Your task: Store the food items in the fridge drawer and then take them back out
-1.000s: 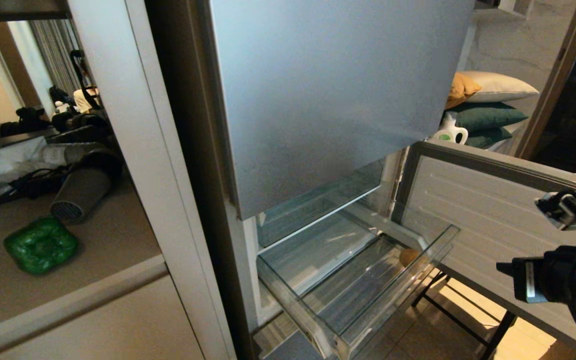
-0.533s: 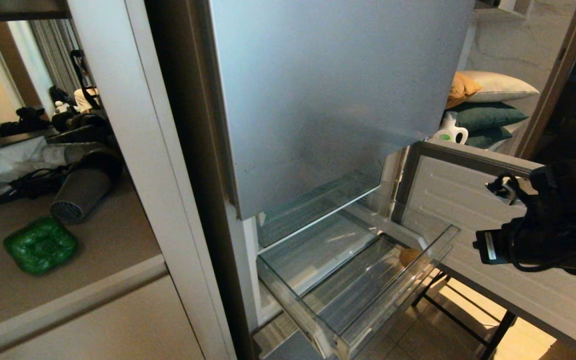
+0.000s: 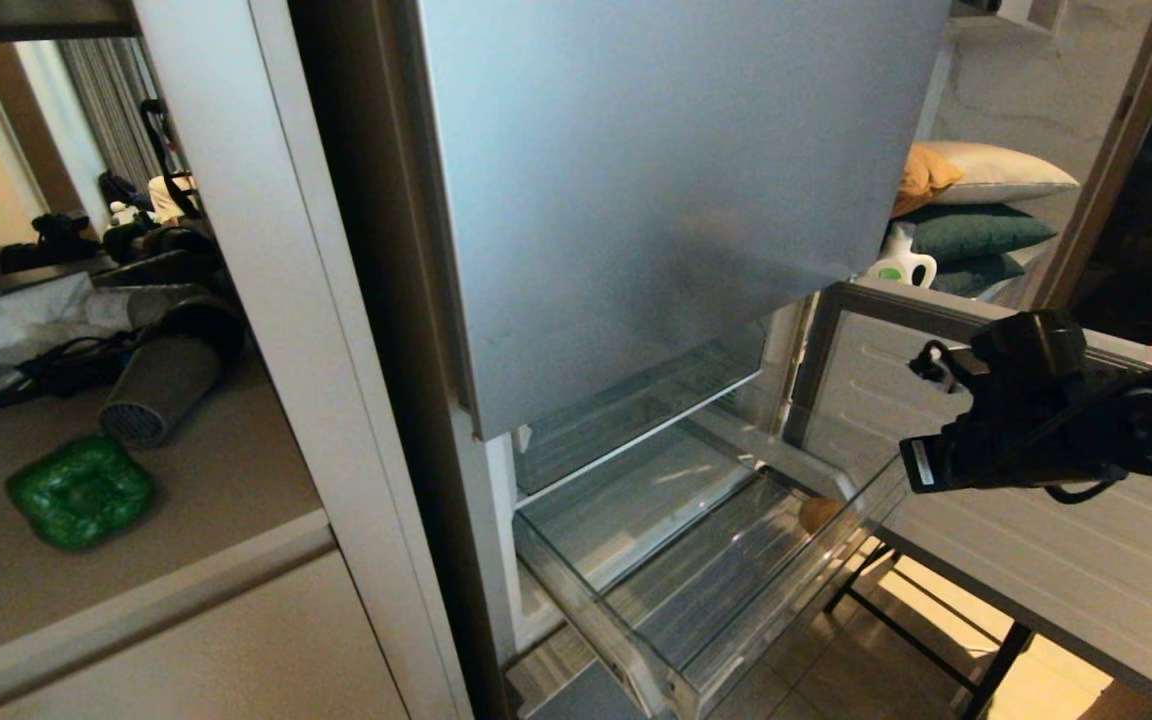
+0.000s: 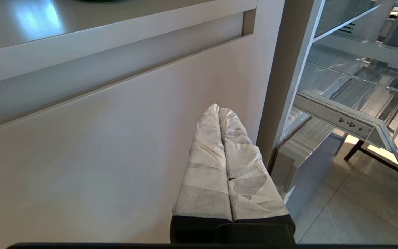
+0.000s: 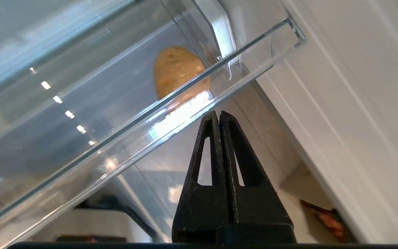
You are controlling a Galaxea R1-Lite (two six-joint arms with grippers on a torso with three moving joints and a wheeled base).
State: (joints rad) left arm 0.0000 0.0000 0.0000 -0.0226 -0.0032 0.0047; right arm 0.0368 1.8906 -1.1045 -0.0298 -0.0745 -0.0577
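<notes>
Head view shows the fridge drawer [image 3: 726, 585] pulled well out below the closed upper door, with the tan potato [image 3: 820, 513] lying alone near its far right corner, close against the side wall. The green bell pepper [image 3: 81, 490] sits on the bench [image 3: 206, 520] to the left, well apart from the fridge and beside a grey hair dryer [image 3: 161, 385]. As things lie, one item is in the drawer and one is out, so the task reads as part-way; whether this is the storing half or the taking-out half cannot be told from the pictures.

The right pincer [image 5: 218, 116] hangs just outside the drawer's clear front rim, its black fingers pressed together and empty, pointing toward the potato through the plastic. To reach the potato it would likely have to rise over that rim and open first.

Room is tight on the right: the open lower door [image 3: 1016, 520] stands close beside the drawer and the right arm hovers above it. The upper door's bottom edge overhangs the drawer's rear. The left pincer [image 4: 218, 110] is parked low by the cabinet front [image 4: 98, 155], its wrapped fingers closed on nothing.
</notes>
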